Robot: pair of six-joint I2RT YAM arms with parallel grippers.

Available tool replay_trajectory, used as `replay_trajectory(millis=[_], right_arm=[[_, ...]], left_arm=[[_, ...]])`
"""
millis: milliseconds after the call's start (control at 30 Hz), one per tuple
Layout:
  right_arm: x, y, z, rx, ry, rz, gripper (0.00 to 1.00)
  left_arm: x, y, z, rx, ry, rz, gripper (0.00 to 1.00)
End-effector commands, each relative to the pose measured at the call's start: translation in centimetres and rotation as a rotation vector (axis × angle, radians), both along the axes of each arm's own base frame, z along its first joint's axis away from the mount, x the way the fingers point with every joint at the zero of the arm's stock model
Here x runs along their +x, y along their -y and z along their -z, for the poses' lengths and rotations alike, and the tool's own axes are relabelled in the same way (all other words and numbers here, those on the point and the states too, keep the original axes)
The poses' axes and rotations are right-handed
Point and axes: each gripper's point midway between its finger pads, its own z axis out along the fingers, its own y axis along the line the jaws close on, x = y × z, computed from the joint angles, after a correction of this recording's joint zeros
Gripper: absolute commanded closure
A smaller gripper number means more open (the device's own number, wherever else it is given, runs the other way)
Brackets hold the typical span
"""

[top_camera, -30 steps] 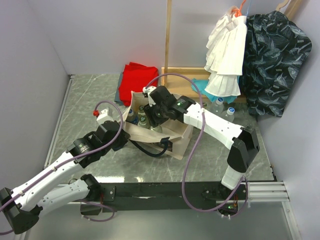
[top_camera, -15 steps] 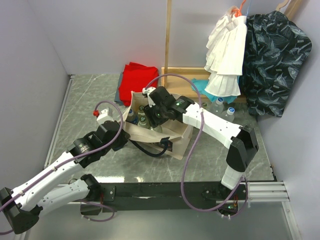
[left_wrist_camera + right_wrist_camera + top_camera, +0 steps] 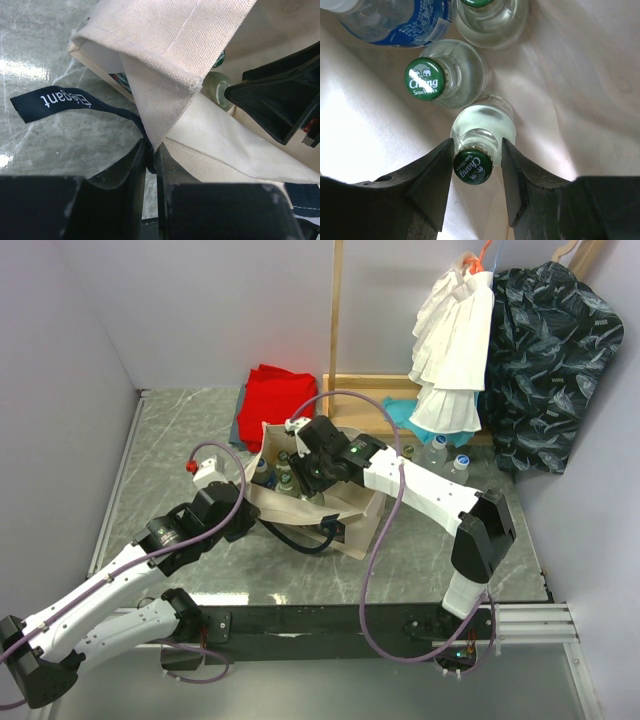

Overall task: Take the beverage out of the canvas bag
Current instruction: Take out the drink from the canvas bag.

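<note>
clear glass bottle point(image 3: 482, 125), green cap, between the narrowed right jaws, grip unclear; left jaws pinch the bag point(image 3: 200, 35).

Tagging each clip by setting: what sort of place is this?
Probably a staged robot test cell, not a home: plain partition walls box in a marble-look table, and garments hang beside a wooden frame like props.
</note>
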Motion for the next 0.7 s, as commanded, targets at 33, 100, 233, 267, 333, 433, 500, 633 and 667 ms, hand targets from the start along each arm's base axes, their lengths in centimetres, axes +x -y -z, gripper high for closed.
replay_trajectory(millis=[33,100,233,267,333,433,500,633,667], right_arm=[[0.38,0.08,-0.11,0.006,0.015,0.014,0.51],[0.42,0.06,-0.09,0.009,0.013,0.018,0.51],[0.35,-0.03,-0.11,0.019,0.011,0.012,0.59],[0.3,-0.04,-0.07,0.014,0.013,0.011,0.59],[0.3,0.0,0.07,0.012,0.012,0.012,0.62],[0.21,-0.07,0.04,0.016,0.01,0.008,0.69],[0.28,-0.07,-0.11,0.021,0.016,0.011,0.8],[0.39,0.1,-0.49,0.021,0.029,0.016,1.0],[0.38,0.1,-0.55,0.023,0.03,0.016,1.0]], left_arm=[[-0.77,-0.18,1.22,0.041,-0.036,0.026,0.84],[-0.78,-0.33,1.16,0.041,-0.036,0.019,0.84],[-0.85,-0.33,0.99,0.031,-0.029,0.021,0.83],[-0.83,-0.3,1.0,0.031,-0.029,0.021,0.83],[-0.85,-0.4,1.07,0.037,-0.032,0.019,0.83],[-0.79,-0.38,1.15,0.041,-0.034,0.017,0.83],[-0.76,-0.31,1.14,0.039,-0.034,0.019,0.83],[-0.8,-0.27,1.15,0.033,-0.032,0.02,0.83],[-0.78,-0.32,1.2,0.035,-0.032,0.018,0.83]])
